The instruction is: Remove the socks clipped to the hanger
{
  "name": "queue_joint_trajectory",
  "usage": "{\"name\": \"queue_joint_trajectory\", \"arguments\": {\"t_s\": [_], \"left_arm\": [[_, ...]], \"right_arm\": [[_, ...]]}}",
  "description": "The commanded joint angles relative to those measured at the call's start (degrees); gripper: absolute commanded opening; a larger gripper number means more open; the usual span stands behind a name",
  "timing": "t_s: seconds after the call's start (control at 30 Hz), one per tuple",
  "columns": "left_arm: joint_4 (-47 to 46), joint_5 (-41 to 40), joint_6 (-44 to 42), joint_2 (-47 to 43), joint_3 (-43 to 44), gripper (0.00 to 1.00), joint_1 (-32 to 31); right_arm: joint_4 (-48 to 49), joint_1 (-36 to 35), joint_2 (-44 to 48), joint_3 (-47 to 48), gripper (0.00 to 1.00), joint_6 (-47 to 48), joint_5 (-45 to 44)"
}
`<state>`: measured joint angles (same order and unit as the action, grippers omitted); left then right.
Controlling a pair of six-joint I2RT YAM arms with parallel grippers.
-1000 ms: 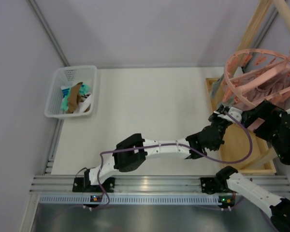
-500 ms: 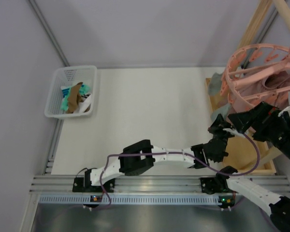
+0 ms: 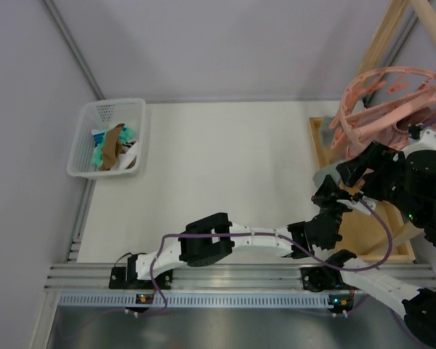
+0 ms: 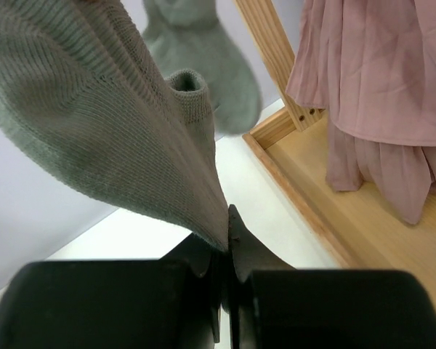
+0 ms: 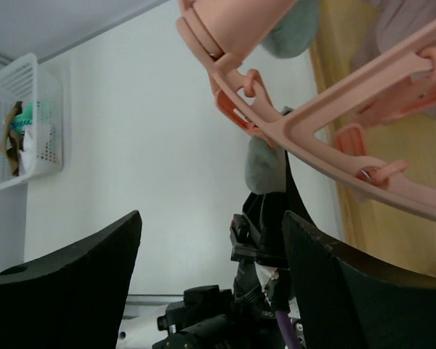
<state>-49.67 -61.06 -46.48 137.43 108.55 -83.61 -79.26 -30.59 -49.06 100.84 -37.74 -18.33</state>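
Left end effector (image 4: 227,218) pinching grey sock (image 4: 116,109) at table's right edge; right end effector (image 5: 211,247) spread, empty, near hanger (image 5: 291,134).

Grey-grn ribbed sock (image 4: 116,123), salmon-pink hanger (image 5: 232,22), wht basket (image 3: 80,149)

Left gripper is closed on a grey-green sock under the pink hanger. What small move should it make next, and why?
Probably a short pull downward, away from the hanger. The left gripper is shut on the edge of the grey-green sock, and the sock runs stretched upward out of the wrist view, so it seems still clipped; the clip itself is hidden.
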Motion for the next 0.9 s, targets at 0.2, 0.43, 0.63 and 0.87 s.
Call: {"name": "queue_joint_trajectory", "arguments": {"t_s": [0.2, 0.43, 0.63, 0.87], "left_arm": [[-1.9, -3.7, -3.5, 3.2, 4.0, 0.00, -0.8], [-1.9, -3.5, -4.5, 3.1, 4.0, 0.00, -1.2], [-2.0, -3.7, -4.4, 2.6, 3.9, 0.00, -1.4], [-2.0, -4.1, -4.6, 2.5, 4.1, 0.00, -1.7]], "right_arm": [[5.4, -0.3, -0.7, -5.7, 0.67, 1.3, -11.7], [6.4, -0.3, -4.3, -5.5, 0.66, 2.8, -15.2], [5.4, -0.3, -6.0, -5.2, 0.65, 3.0, -21.4], [4.2, -0.3, -8.1, -4.9, 0.59, 2.3, -27.9]]}}
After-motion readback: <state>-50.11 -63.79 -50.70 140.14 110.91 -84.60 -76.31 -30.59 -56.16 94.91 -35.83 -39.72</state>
